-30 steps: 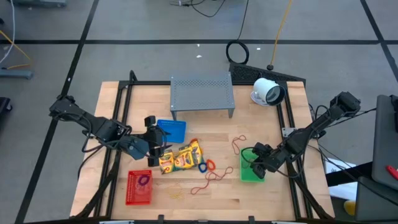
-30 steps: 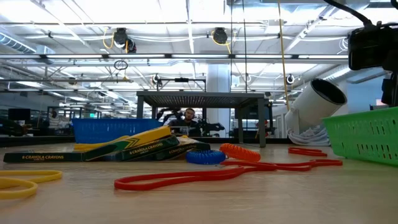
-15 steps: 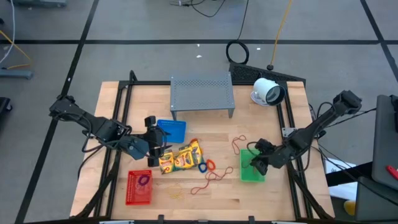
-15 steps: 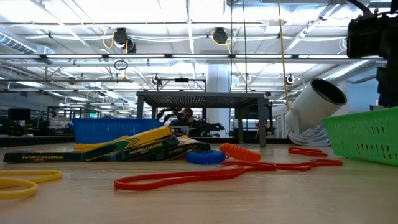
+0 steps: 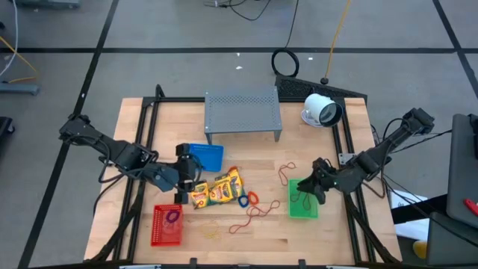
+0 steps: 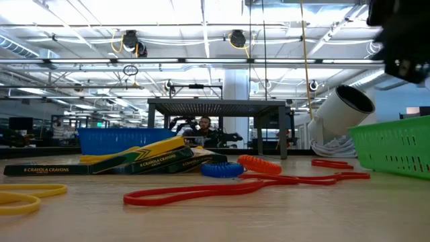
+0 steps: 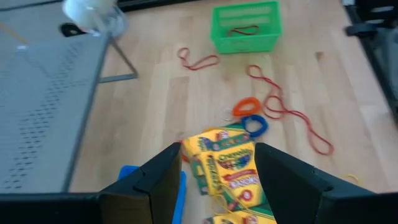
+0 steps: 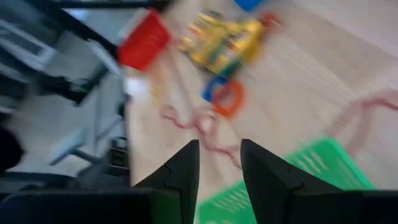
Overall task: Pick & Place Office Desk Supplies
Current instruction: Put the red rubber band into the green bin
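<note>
**Left arm set over crayon packs; right above green basket**

Left gripper (image 5: 187,187): fingers part-open, empty. Crayon packs (image 5: 216,189) lie just beside, toward table centre, long axis running diagonally across the table; left arm nearer.

Right gripper (image 5: 308,190): fingers part-open, empty, over green basket (image 5: 302,208), which holds a red band.

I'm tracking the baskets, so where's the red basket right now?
In the high view the red basket sits near the table's front edge on the left arm's side, just in front of the left gripper and beside the crayon packs.
</note>
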{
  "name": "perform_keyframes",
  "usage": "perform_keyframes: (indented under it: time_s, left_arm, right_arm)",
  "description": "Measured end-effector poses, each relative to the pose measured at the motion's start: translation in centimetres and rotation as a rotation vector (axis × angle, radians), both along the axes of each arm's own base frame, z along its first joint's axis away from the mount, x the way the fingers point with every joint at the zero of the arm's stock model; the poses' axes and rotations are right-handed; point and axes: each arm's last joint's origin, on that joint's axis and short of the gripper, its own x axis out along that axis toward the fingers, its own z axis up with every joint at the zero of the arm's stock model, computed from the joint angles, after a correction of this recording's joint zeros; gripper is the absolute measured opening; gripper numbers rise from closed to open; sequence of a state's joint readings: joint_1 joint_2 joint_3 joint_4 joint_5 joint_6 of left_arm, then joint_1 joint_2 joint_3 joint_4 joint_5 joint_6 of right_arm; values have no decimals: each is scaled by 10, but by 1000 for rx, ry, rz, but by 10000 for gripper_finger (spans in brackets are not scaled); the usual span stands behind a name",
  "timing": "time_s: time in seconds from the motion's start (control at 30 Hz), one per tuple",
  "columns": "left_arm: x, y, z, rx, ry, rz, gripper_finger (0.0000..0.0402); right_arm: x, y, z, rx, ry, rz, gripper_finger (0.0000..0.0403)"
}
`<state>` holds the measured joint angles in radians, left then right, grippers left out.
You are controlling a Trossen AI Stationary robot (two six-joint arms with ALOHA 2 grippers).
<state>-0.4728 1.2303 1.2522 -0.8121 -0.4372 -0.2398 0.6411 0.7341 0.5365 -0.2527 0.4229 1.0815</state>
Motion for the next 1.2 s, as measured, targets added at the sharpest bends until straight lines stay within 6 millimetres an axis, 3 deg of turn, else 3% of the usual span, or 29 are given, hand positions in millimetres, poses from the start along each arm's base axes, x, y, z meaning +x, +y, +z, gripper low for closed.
perform_keyframes:
  time_s: [0.17,0.33,0.5,0.67,0.8,1.0,1.2]
  left_arm:
    - [0,0,0,8,0,-3,214]
    - [0,0,0,43,3,-25,214]
    - [2,7,-1,57,14,-5,214]
    - [4,16,-2,70,32,27,214]
    - [6,21,-2,65,33,55,214]
    - [7,27,-3,28,35,108,214]
    - [-4,33,-5,27,71,251,214]
  right_arm:
    - [8,5,23,-92,-263,63,106]
    - [15,6,48,-298,-534,51,106]
    - [27,1,57,-371,-662,48,106]
    - [45,-12,48,-423,-611,91,106]
    - [61,-23,52,-485,-552,129,106]
    - [79,-39,78,-626,-325,156,106]
    - [91,-60,107,-664,36,173,106]
